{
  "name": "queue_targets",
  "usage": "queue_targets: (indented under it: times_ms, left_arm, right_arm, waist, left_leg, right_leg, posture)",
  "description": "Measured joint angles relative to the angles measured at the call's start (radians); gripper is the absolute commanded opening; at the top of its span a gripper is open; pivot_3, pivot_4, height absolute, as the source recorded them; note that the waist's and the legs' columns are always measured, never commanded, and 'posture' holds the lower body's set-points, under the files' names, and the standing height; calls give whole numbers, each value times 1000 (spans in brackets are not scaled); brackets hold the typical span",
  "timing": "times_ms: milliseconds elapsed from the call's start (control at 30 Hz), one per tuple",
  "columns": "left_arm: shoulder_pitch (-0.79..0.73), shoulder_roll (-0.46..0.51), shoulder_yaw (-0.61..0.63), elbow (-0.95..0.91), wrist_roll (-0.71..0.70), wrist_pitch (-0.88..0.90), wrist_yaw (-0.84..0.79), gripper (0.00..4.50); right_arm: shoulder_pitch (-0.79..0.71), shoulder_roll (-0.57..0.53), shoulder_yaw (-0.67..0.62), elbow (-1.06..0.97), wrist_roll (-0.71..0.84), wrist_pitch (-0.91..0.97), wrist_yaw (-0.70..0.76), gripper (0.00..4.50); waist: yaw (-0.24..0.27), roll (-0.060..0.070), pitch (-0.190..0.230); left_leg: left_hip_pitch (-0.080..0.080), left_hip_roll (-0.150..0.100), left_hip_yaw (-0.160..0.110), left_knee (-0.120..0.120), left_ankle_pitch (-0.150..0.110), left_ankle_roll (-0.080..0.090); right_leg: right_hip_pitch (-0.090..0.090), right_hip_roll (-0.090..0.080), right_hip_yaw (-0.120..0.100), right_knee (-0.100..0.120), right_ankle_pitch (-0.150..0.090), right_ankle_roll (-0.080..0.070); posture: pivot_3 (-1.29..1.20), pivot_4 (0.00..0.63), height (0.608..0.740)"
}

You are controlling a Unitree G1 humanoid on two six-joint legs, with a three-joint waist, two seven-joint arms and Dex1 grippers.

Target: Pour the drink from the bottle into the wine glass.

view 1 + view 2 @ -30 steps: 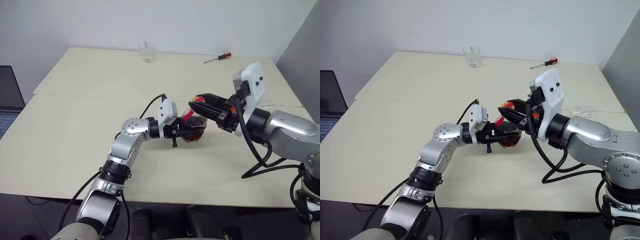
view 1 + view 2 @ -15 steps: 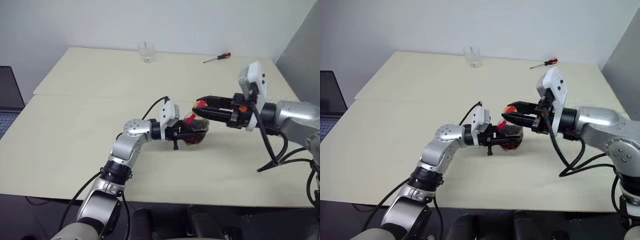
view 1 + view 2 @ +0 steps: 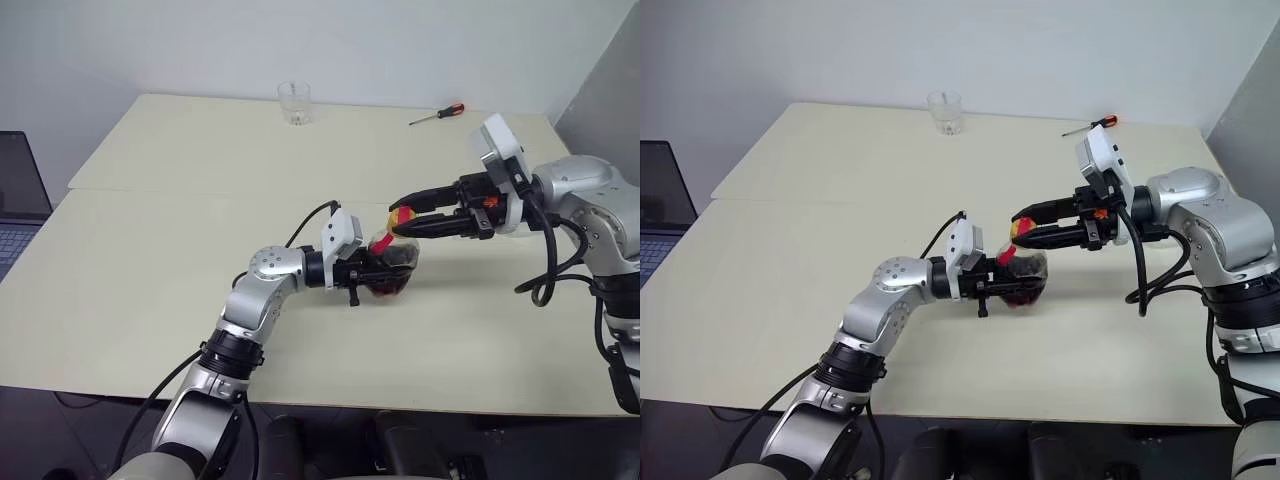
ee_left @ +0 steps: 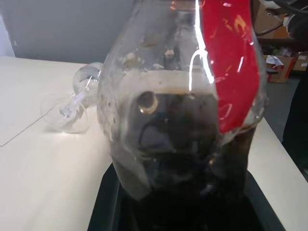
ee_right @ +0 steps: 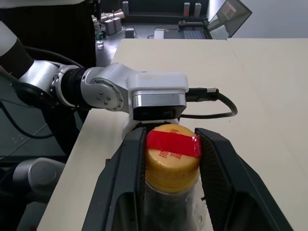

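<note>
Near the front-middle of the table (image 3: 130,300), left gripper (image 3: 372,270) is clamped on the lower body of the bottle (image 3: 393,266), fingers nearly together around it, reaching in level from the side. Bottle stands roughly upright, base at or just above the tabletop — can't tell which. The drink (image 4: 192,144) fills about the lower half, dark brown.

At the bottle's top, right gripper (image 3: 1025,228) comes in from the robot's right, roughly level. Right wrist view: both black fingers (image 5: 127,178) flank the yellow-orange cap (image 5: 172,156), one each side, red strip across the top. Jaws partly open, sitting just beside or lightly on the cap; firm grip or not, cannot tell.

Step in hand, as I read it: uncapping. Cap is on, nothing poured yet, so task is early.

Next move calls for: right jaws opening to let go of the cap, then a turn back for a new grip while the left holds the body against rotation. Soft ribbed plastic, so too much squeeze on the left could push liquid up once the seal breaks. Cap needs parking somewhere after.

Just past the bottle, left wrist view shows the wine glass (image 4: 72,108) apparently lying on its side on the table, stem towards the camera. If so it needs standing up before any pour.

Far edge: short tumbler (image 3: 294,103) and a screwdriver (image 3: 436,114), well apart from the action, not involved.
</note>
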Motion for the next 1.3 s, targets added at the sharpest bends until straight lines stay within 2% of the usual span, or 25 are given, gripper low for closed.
queue_targets:
  times_ms: [33, 167, 267, 467, 700, 800, 900, 967, 1167, 1300]
  left_arm:
    - [1, 1, 0, -4, 0, 2, 0, 1011]
    - [-4, -6, 2, -38, -22, 1, -1, 1008]
    - [-8, -13, 2, -48, -29, -1, -1, 1008]
    - [-11, -20, 1, -46, -29, -6, -4, 1008]
    - [-17, -24, 1, -30, -24, -21, 1, 1008]
    - [-20, -25, 2, 1, -9, -30, 38, 1008]
    - [-24, -27, 3, 34, 16, -36, 87, 1008]
    - [-24, -29, 3, 44, 29, -43, 111, 1008]
    - [-42, -47, 2, 104, 57, -80, 145, 1008]
    - [-53, -65, 2, 122, 64, -102, 152, 1008]
  right_arm:
    - [-2, 2, -1, 0, -8, -2, 7, 1971]
    - [-2, 8, 0, 1, -36, 37, 10, 3275]
    - [-2, 12, -24, -5, -15, 88, 6, 4418]
    - [1, 7, -155, -111, 79, 216, -63, 4500]
    - [116, -22, -385, -322, 246, 404, -321, 4500]
    - [163, 4, -455, -437, 304, 477, -519, 4500]
    - [191, 80, -500, -571, 364, 540, -777, 4500]
    - [193, 110, -502, -642, 394, 586, -940, 4500]
    - [139, 166, -486, -711, 442, 704, -1313, 4500]
    - [129, 277, -441, -739, 454, 783, -1541, 4500]
  waist:
    - [0, 0, 0]
    - [1, 0, 0]
    - [1, 0, 0]
    - [0, 1, 0]
    - [1, 0, 0]
    - [-2, 1, 0]
    - [-3, 1, 0]
    - [-2, 1, 0]
    - [-1, 1, 0]
    - [-2, 1, 0]
  left_leg:
    - [0, 0, 0, 0, 0, 0]
    - [0, 0, 0, 0, 0, 0]
    - [0, 0, 0, 0, 0, 0]
    - [0, 0, -1, 0, 0, 0]
    - [0, 0, 0, 0, 0, 0]
    - [0, 0, -1, 0, 0, 0]
    - [1, 0, -2, 0, 0, 0]
    - [0, 0, -2, 0, 0, 0]
    - [0, -1, 0, 0, 0, 0]
    - [0, 0, -1, -1, 0, 0]
  right_leg:
    - [0, 0, 0, 0, 0, 0]
    - [0, 0, 0, 1, 1, -1]
    - [0, 0, 0, 1, 1, -1]
    - [0, 0, 0, 1, 1, -1]
    - [1, -1, 0, 1, 1, -1]
    - [1, 0, 0, 1, 0, 1]
    - [1, 0, 1, 2, -1, 2]
    - [0, 0, 1, 2, -1, 2]
    - [1, -2, 2, 1, 0, 2]
    - [0, -1, 3, 1, 0, 1]
  posture:
    - [0, 150, 740]
    - [0, 150, 740]
    - [0, 150, 740]
    - [0, 150, 740]
    - [0, 150, 740]
    - [0, 150, 740]
    - [0, 150, 740]
    - [0, 150, 740]
    - [0, 150, 740]
    - [0, 150, 740]
